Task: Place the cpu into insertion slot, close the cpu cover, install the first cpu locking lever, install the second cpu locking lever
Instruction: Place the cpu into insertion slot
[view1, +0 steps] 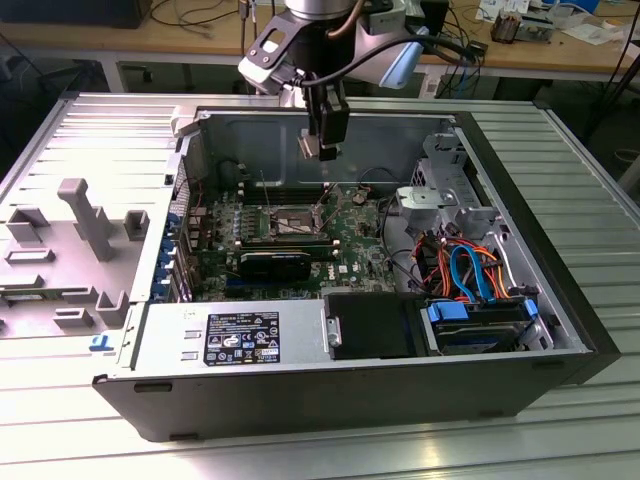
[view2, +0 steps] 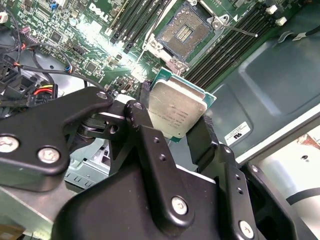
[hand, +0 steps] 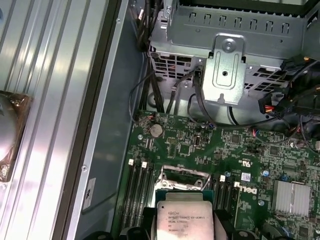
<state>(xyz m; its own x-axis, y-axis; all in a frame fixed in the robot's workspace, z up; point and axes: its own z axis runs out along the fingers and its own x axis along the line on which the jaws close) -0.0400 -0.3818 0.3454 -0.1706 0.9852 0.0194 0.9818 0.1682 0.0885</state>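
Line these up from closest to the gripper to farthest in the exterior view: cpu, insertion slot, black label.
1. The cpu: held in the gripper, above the open case.
2. The insertion slot: on the green board, below the gripper.
3. The black label: on the silver box, at the case's camera-side edge.

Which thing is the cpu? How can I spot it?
Look at the big open computer case, then at the black gripper hanging above its green circuit board. The cpu is the small flat square pinched in that gripper. Unlike the dark insertion slot on the board below, it has a dull silver top with a green edge.
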